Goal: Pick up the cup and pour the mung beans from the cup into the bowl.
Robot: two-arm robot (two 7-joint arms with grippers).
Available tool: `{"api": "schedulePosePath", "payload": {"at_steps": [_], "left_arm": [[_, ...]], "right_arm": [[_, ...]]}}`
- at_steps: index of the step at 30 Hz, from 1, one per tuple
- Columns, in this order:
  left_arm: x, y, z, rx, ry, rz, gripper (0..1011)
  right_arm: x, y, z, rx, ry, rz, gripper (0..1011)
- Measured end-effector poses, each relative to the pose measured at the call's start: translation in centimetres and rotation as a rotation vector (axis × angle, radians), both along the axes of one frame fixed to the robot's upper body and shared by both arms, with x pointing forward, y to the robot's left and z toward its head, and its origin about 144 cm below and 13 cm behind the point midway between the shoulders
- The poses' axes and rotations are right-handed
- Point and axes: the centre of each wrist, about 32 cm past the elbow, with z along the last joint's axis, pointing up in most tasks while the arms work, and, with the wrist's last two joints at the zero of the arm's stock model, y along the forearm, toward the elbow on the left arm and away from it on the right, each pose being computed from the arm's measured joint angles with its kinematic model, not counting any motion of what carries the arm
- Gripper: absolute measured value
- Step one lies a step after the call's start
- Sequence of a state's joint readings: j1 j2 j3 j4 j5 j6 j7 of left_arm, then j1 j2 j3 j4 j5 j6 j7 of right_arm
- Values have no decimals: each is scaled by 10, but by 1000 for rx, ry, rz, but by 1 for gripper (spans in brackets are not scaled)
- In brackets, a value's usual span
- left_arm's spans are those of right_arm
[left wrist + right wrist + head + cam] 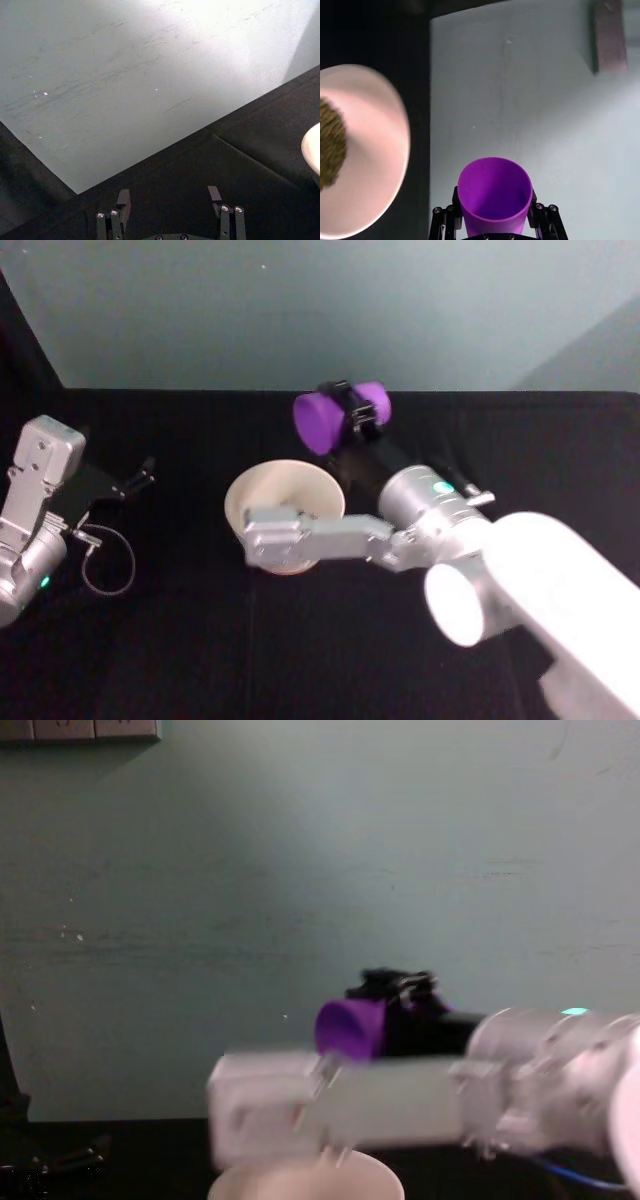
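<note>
While the right arm is reaching over it, bench (pixel 300 660): wearing black cloth, carrying the bowl (pixel 285 490) near its middle.
bowl: standing upright, holding mung beans (pixel 330 142).
right gripper (pixel 352 408): hovering above the bowl's far rim, fingers clamping the cup (pixel 325 422).
left gripper (pixel 135 480): sitting near the bench's left edge, fingers spreading wide, holding nothing.
cup: lying tipped sideways in the air, its inside showing bare purple.
mung beans: lying inside the bowl.

purple cup (pixel 322 424), white bowl (pixel 268 490), black tabletop (pixel 200 650)
</note>
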State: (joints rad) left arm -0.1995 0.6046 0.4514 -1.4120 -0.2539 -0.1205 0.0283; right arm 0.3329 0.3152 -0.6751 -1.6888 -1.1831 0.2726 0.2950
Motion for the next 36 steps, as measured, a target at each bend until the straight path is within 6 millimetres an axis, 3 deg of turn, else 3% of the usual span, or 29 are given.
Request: {"api": "schedulePosePath", "payload": {"at_steps": [4, 10, 15, 21, 28, 36], "left_arm": [[0, 0, 0, 0, 0, 0, 1000], [0, 0, 0, 0, 0, 0, 1000], [0, 0, 0, 0, 0, 0, 1000], [0, 0, 0, 0, 0, 0, 1000], [0, 0, 0, 0, 0, 0, 1000], [0, 0, 0, 0, 0, 0, 1000]], "right_arm": [[8, -24, 2, 252, 76, 1, 723], [16, -48, -1, 489, 162, -14, 724], [27, -78, -12, 779, 296, -10, 723], [39, -101, -31, 1032, 460, 16, 723], [49, -114, -51, 1180, 620, 29, 723], [60, -127, -67, 1192, 727, 83, 723]]}}
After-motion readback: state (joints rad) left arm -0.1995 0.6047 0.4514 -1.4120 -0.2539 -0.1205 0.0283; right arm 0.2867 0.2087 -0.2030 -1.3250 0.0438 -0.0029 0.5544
